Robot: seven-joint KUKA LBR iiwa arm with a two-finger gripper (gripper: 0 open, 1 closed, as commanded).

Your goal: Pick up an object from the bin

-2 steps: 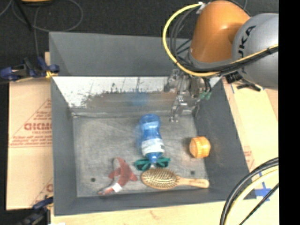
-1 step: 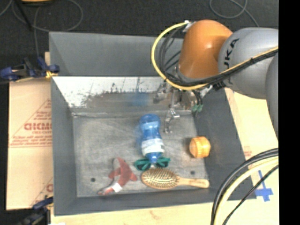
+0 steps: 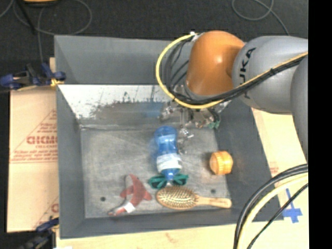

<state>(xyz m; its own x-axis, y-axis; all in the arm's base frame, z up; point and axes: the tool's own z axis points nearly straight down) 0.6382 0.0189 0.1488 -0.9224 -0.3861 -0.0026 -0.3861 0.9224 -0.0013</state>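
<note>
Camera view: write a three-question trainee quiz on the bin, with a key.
1. True or false: the wooden hairbrush lies by the wall of the bin at the bottom of the view.
2. Fill in: the round lid right of the blue bottle is coloured ___.
3. Which thing lies nearest the gripper? A: blue bottle. B: wooden hairbrush. C: round lid.
Key: 1 true; 2 orange; 3 A.

In bin (image 3: 70,154): bottle (image 3: 167,157) centre, cap (image 3: 221,162) right, hairbrush (image 3: 187,197) and plane (image 3: 134,191) in front.
</note>
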